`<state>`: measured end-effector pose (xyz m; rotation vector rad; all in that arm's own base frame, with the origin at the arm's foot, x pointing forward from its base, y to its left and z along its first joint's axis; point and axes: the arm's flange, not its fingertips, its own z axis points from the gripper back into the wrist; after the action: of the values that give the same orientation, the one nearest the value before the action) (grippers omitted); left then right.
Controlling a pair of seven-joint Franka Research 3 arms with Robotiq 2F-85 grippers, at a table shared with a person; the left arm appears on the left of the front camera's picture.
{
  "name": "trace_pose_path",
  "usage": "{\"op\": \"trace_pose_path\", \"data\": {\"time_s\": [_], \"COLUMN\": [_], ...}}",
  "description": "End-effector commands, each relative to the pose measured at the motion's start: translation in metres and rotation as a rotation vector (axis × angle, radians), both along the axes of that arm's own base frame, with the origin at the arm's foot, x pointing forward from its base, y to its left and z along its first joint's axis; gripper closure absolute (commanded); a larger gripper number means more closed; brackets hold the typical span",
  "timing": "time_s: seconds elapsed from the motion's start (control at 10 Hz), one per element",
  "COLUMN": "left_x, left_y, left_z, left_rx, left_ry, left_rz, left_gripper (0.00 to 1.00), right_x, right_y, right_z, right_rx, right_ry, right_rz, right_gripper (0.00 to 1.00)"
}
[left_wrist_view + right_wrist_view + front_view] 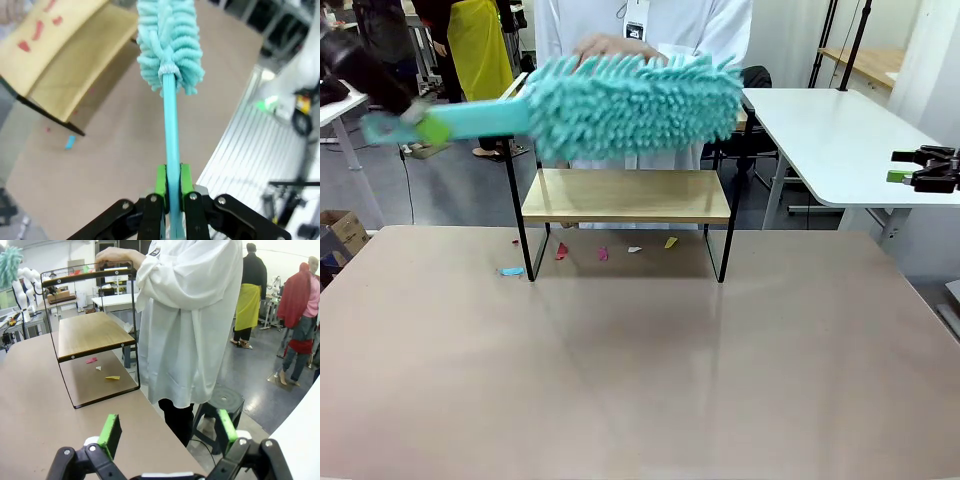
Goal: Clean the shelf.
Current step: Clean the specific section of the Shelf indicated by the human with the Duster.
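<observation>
Shelf (625, 195), centre frame: boards of light wood, matt, with faint grain; frame of thin black metal, satin finish. Duster (630, 105), upper centre: head of shaggy teal chenille cloth; handle (171, 115) of smooth teal plastic, slightly glossy. Left gripper (173, 171): black matt body; pads (160, 181) bright green and rubbery-looking. Tabletop (640, 380): beige, smooth, with a soft sheen and faint reflections. Scraps (602, 253) under the shelf: coloured, paper-like. Person's coat (185, 325): white cloth, matt.

duster (630, 105): turquoise (handle too)
shelf (625, 195): pale wood, black frame
worktop (640, 380): beige
scraps (603, 254): pink, yellow, blue
</observation>
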<state>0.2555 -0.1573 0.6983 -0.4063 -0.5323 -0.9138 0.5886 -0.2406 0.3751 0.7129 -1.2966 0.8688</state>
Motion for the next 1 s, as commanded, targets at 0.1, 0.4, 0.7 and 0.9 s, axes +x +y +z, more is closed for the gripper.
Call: {"op": "trace_pose_path", "data": {"time_s": [0.1, 0.4, 0.7, 0.9], "left_x": [0.016, 0.043, 0.086, 0.061], "left_y": [-0.076, -0.156, -0.213, -0.181], "left_z": [0.038, 0.057, 0.043, 0.040], "left_rx": [-0.024, -0.058, -0.050, -0.062], "left_ry": [-0.116, -0.186, -0.124, -0.172], "left_rz": [0.278, 0.421, 0.467, 0.435], "left_gripper": [0.87, 0.87, 0.87, 0.87], "right_x": [0.001, 0.001, 0.001, 0.001], "right_y": [0.002, 0.002, 0.002, 0.002], "right_z": [0.004, 0.004, 0.004, 0.004], "right_rx": [-0.006, -0.006, -0.006, -0.006], "right_ry": [-0.005, -0.005, -0.005, -0.005], "right_rz": [-0.001, -0.001, -0.001, -0.001], "right_gripper": [0.00, 0.00, 0.00, 0.00]}}
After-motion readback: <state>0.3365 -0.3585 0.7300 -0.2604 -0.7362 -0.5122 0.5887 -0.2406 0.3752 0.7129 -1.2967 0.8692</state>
